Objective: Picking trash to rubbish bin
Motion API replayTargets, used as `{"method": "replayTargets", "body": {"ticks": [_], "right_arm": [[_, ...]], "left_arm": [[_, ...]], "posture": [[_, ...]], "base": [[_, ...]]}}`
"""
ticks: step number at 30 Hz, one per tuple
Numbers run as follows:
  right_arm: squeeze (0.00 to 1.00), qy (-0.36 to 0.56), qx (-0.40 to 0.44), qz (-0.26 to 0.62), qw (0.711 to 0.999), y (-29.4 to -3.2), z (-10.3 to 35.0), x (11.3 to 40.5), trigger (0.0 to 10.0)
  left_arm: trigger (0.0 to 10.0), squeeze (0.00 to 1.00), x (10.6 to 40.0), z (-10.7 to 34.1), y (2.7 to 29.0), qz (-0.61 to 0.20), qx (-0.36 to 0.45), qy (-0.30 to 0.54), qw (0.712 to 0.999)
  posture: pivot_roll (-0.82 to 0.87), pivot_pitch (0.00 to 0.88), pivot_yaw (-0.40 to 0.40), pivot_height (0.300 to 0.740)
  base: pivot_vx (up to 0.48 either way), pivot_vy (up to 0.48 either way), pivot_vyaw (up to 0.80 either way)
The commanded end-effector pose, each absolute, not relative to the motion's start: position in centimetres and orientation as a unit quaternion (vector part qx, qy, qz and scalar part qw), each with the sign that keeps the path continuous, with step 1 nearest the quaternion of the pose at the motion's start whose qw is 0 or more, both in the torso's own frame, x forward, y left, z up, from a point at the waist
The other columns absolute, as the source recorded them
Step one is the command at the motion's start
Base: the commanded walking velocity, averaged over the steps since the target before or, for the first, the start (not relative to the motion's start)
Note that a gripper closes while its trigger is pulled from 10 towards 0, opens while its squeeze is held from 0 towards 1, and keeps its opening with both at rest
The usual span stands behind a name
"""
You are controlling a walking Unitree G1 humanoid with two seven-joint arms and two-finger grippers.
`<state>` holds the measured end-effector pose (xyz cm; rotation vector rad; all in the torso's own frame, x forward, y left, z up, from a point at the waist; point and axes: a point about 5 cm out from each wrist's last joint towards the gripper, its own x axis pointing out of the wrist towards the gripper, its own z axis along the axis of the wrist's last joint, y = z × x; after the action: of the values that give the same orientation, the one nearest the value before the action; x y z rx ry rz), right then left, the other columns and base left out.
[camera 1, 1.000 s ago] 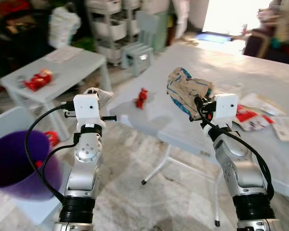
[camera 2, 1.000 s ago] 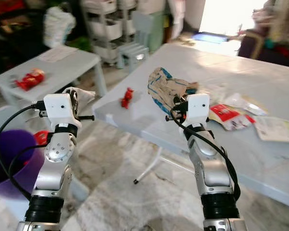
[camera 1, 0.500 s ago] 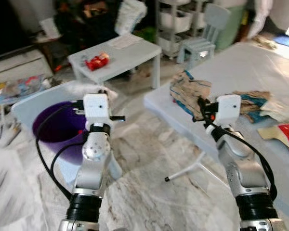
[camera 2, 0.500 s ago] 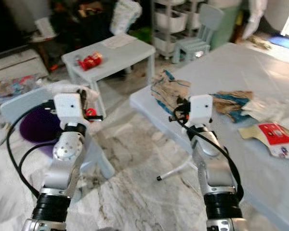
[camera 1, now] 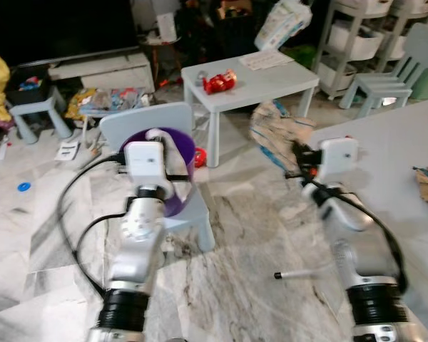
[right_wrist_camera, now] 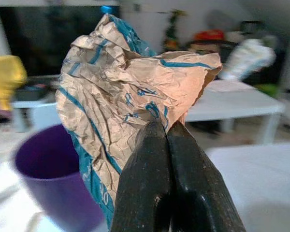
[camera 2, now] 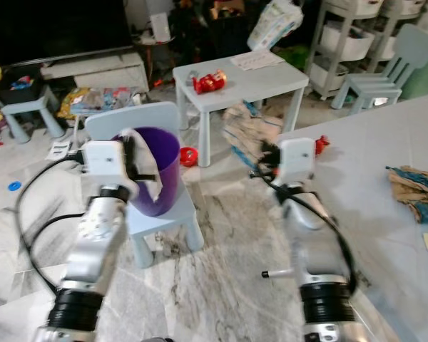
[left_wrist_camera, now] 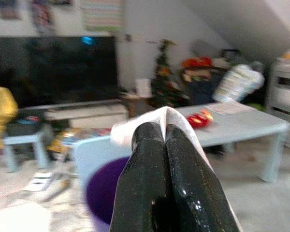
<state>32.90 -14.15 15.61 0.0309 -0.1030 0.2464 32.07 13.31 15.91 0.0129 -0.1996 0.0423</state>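
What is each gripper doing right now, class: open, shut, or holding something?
Left gripper: shut on a thin white tissue.
Right gripper: shut on a crumpled brown paper bag with teal print.

Even, diffuse indoor daylight; both eye views are smeared by motion blur, strongest along the arms. Wrist views keep the near black fingers [left_wrist_camera: 150,193] sharp while backgrounds stay soft.

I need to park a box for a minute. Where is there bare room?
The near side of the big grey table, between the red wrapper and crumpled paper, is bare. So is the small table right of the red packet. The floor by the TV stand is cluttered.
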Motion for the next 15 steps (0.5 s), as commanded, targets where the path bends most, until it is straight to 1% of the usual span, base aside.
{"method": "replayTargets", "body": {"ticks": [1,3,4,5,6,10,15], "right_arm": [[0.00,-0.055,0.010,0.114,0.992,-14.79,15.89,32.90,0.0],[0.00,-0.055,0.011,0.116,0.992,-14.67,15.84,32.84,0.0],[0.00,-0.055,0.011,0.116,0.992,-14.64,15.82,32.81,0.0],[0.00,-0.054,0.011,0.117,0.992,-14.62,15.79,32.78,0.0],[0.00,-0.054,0.011,0.117,0.992,-14.60,15.74,32.73,0.0],[0.00,-0.055,0.014,0.118,0.991,-14.50,15.72,32.62,0.0],[0.00,-0.055,0.017,0.115,0.992,-14.56,15.74,32.60,0.0]], "left_arm": [[0.4,0.00,31.96,16.26,12.47,0.008,-0.001,-0.104,0.995],[0.4,0.00,31.93,16.21,12.43,0.007,-0.004,-0.102,0.995],[0.6,0.00,31.91,16.18,12.42,0.005,-0.005,-0.101,0.995],[0.6,0.00,31.89,16.14,12.41,0.005,-0.006,-0.100,0.995],[0.1,0.00,31.86,16.10,12.41,0.004,-0.007,-0.100,0.995],[0.0,0.00,31.78,15.92,12.41,0.004,-0.008,-0.095,0.995],[0.0,0.00,31.76,15.80,12.34,0.002,-0.009,-0.090,0.996]], "posture": [[-0.02,0.000,-0.020,0.740],[-0.01,0.000,-0.021,0.740],[-0.02,0.000,-0.021,0.740],[-0.02,0.000,-0.021,0.740],[-0.01,0.000,-0.021,0.740],[-0.02,0.000,-0.019,0.740],[-0.02,0.000,-0.016,0.740]], "base": [[0.000,0.000,0.76],[0.000,0.000,0.76],[0.000,0.000,0.76],[0.000,0.000,0.76],[0.000,0.000,0.76],[0.000,0.000,0.72],[0.000,0.000,0.00]]}}
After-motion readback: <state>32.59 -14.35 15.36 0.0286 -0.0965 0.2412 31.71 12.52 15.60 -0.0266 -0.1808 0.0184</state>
